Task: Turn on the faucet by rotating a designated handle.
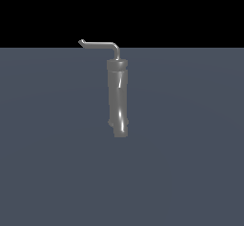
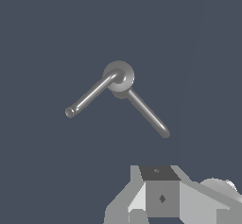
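The faucet (image 1: 118, 96) is a dark grey glossy upright cylinder with a collar near its top, standing on the grey floor. The handle (image 1: 100, 44), a thin bent rod with a small hooked tip, rises from its top and runs toward the exterior view's left. The wrist view looks down on the faucet's round top (image 2: 119, 75). There the handle (image 2: 90, 95) runs out to a small knobbed tip, and a second thin rod (image 2: 147, 114) leaves from under the top the other way. Grey blocky parts of my gripper (image 2: 158, 194) show at the picture's edge, apart from the faucet. The jaws' opening is not visible.
A flat grey floor (image 1: 190, 163) surrounds the faucet, with a black background behind it. The arm does not show in the exterior view.
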Controlling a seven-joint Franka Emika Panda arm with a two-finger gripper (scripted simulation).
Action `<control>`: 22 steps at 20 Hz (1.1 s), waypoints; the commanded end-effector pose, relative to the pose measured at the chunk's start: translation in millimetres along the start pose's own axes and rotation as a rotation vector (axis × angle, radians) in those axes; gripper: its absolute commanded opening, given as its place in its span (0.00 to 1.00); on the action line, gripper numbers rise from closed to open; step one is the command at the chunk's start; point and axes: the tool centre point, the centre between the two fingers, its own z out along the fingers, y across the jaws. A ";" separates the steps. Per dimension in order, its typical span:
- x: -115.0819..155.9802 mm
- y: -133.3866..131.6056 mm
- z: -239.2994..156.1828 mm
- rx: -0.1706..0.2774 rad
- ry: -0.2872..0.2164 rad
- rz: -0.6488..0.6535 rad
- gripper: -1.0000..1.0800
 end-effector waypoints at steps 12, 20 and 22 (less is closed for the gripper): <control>34.3 -51.4 46.0 -0.009 -0.003 0.326 0.00; 51.5 -80.4 79.2 -0.017 0.002 0.518 0.00; 55.4 -87.4 88.2 -0.019 0.004 0.566 0.00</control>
